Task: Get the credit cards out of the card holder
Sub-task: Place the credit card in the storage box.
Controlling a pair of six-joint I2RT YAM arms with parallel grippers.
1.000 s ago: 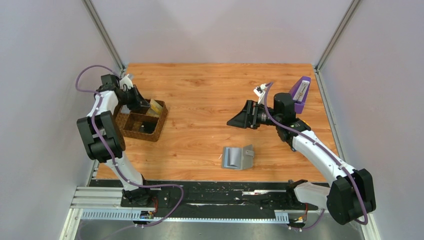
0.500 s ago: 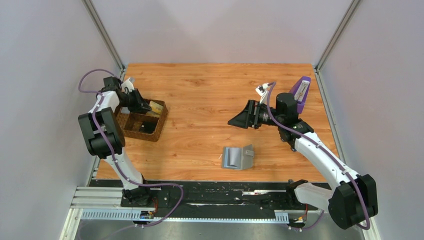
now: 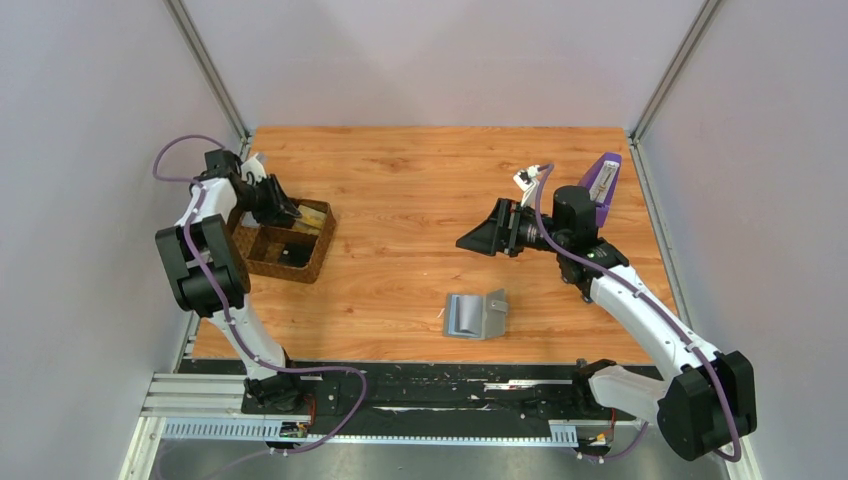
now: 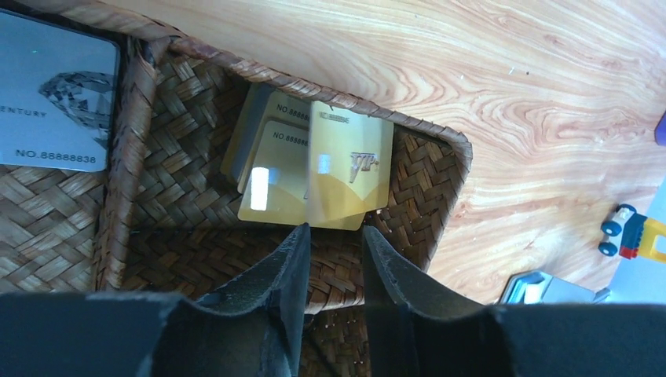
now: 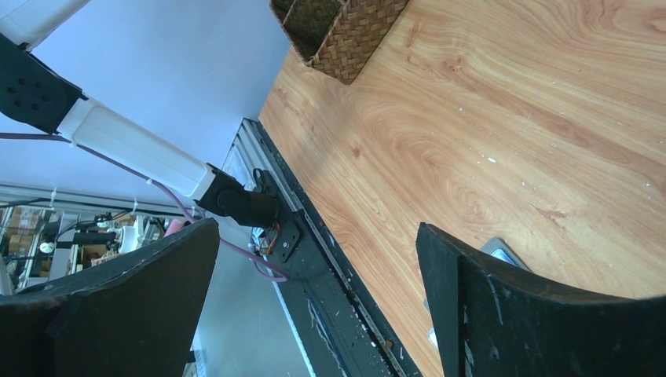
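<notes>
L pincer (image 4: 335, 229) hangs over the far-R compt of the woven tray (image 4: 196, 196), jaws parted a little w/ a narrow gap, nothing btwn them; its tips sit just short of the near edge of a gold VIP card (image 4: 349, 169), and whether they touch it can't be told. That card stands tilted against the compt's far wall, overlapping two more gold cards (image 4: 275, 181) that lie flatter under it to the L, one w/ a bright glare patch, both printed "NO.888…". In the next compt L, past the woven divider, lies a grey card (image 4: 55, 94) w/ a diamond graphic and "NO.88888838". From the top view the tray sits at the L edge of the desk (image 3: 400, 180), the gold showing in its far-R corner, L arm bent over it. Card holder (image 3: 477, 315) lies open on the desk near the front edge, a bit R of centre, well apart from the tray: pale blue-grey panel flat on the L, darker grey flap raised on the R; what's in its pockets can't be made out. R pincer (image 5: 318, 236) is spread to full width, empty, held above bare desk, pointing L, beyond the holder and clear of it. Purple object (image 3: 601, 180) stands behind the R arm. Toy car (image 4: 624, 232) shows at the R edge of the L wrist view.
</notes>
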